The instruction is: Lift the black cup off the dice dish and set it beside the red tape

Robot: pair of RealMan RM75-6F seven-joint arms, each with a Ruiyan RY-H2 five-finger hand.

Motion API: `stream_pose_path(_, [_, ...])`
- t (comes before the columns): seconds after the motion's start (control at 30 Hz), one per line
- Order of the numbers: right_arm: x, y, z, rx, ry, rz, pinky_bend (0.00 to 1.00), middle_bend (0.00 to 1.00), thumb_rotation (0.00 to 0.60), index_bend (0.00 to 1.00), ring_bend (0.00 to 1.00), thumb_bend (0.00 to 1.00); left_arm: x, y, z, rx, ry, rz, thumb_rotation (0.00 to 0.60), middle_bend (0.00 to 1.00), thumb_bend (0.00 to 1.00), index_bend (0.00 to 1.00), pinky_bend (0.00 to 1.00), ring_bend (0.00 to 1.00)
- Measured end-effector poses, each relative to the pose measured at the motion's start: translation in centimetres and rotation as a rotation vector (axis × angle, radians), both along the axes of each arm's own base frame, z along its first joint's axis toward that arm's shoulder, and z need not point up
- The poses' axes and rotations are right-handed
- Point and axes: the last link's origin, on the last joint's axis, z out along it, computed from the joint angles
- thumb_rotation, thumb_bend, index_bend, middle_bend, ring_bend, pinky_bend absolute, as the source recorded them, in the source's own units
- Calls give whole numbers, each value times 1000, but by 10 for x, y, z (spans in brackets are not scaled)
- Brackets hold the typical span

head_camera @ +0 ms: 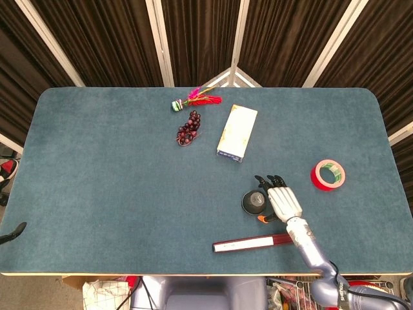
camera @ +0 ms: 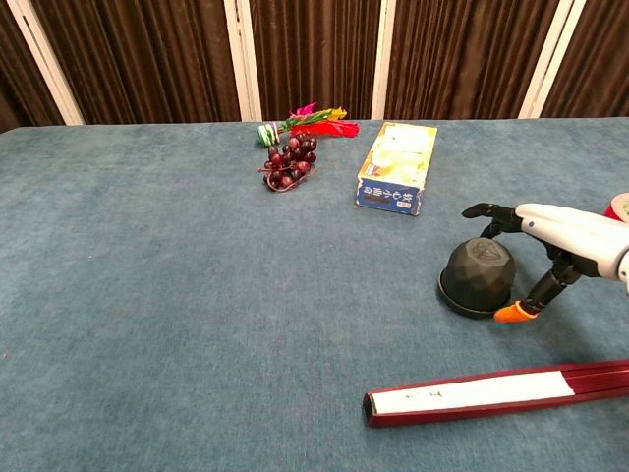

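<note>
While spread apart beside the small faceted black plastic cup [camera: 478, 272] capping its dish near the table's [head_camera: 97, 194] front edge, right hand [head_camera: 281, 199] holding nothing: likely light, rigid, slick; best gripped around the sides.

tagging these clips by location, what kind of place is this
Probably a robot lab or test room, not a home. A blue felt-covered table stands against dark pleated curtains on white frames, with unrelated props laid out: a bunch of purple plastic grapes, a roll of red tape, a yellow cardboard box.
</note>
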Motion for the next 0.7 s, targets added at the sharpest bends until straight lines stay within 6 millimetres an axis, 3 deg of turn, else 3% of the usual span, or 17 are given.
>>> stream_pose_path(0.7, [10, -3, -15, 11, -23, 10, 0, 303, 600, 25, 80, 42, 0, 0, -1, 0, 4, 3, 600, 0, 310, 107, 88, 0])
